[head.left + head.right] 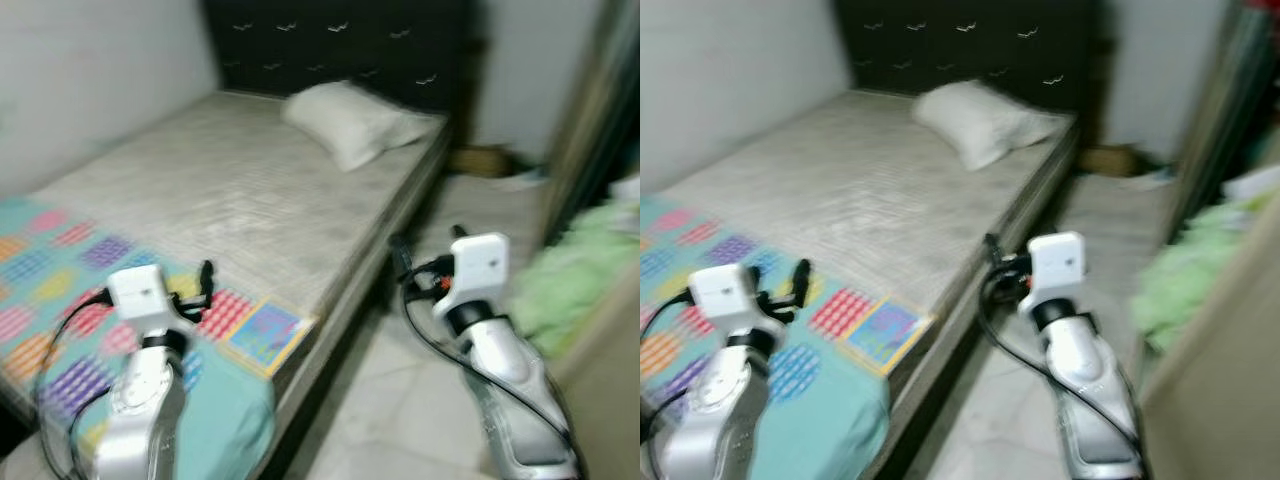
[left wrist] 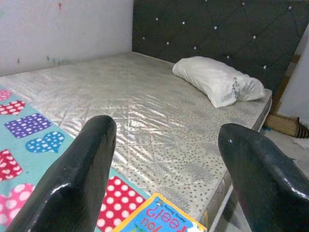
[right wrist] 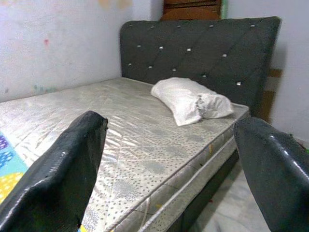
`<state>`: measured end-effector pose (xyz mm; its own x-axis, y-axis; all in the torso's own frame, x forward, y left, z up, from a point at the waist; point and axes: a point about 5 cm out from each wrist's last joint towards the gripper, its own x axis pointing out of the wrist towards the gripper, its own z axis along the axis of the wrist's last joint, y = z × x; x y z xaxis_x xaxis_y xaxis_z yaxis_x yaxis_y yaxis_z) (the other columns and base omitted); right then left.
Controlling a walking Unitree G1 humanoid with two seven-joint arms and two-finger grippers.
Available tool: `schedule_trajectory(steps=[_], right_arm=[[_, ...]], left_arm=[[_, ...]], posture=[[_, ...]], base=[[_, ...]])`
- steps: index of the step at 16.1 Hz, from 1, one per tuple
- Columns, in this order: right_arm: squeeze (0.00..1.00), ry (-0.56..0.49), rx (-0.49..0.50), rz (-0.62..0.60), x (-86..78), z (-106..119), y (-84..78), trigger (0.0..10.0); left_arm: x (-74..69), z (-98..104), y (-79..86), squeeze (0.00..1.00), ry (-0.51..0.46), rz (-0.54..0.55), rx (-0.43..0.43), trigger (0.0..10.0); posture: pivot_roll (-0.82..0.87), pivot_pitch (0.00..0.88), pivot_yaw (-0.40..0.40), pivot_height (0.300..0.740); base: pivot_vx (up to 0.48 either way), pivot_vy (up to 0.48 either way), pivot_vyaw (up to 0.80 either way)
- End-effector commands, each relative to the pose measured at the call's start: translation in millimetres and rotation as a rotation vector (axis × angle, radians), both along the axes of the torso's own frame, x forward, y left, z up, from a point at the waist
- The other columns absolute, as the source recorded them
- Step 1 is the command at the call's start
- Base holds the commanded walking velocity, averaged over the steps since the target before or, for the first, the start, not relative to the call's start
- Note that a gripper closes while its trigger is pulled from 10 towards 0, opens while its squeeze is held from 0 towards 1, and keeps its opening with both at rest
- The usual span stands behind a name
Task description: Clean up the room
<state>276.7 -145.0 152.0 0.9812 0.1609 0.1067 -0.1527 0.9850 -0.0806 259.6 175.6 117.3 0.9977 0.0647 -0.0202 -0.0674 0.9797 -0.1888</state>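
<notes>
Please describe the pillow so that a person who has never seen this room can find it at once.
Look at the bare grey mattress and follow it to the dark tufted headboard. The pillow lies there near the mattress's right edge, white and lumpy, far from the colourful blanket.

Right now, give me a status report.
Left gripper open over blanket. Right gripper open beside bed. Pillow at headboard. Green pile on right.

Blue children's book [image 2: 157,220] at near edge of patterned blanket [image 2: 29,145], cover partly in view, pinkish-red letters reading "You", "feel?", no other legible text
</notes>
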Motion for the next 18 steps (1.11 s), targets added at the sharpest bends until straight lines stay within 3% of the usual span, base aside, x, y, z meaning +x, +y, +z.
schedule_trajectory(steps=[1,18], right_arm=[[0.0,-0.018,0.021,0.013,2.7,3.8,5.8,10.0],[0.0,-0.048,0.011,0.035,7.9,6.8,9.6,10.0]], left_arm=[[0.8,1.3,6.5,0.0,-0.002,0.024,0.024,10.0],[7.0,4.6,2.4,0.0,-0.016,0.004,0.031,10.0]], posture=[[-0.07,0.0,0.057,0.74],[-0.07,0.0,0.057,0.74]], base=[[0.0,0.0,0.8],[0.0,0.0,0.8]])
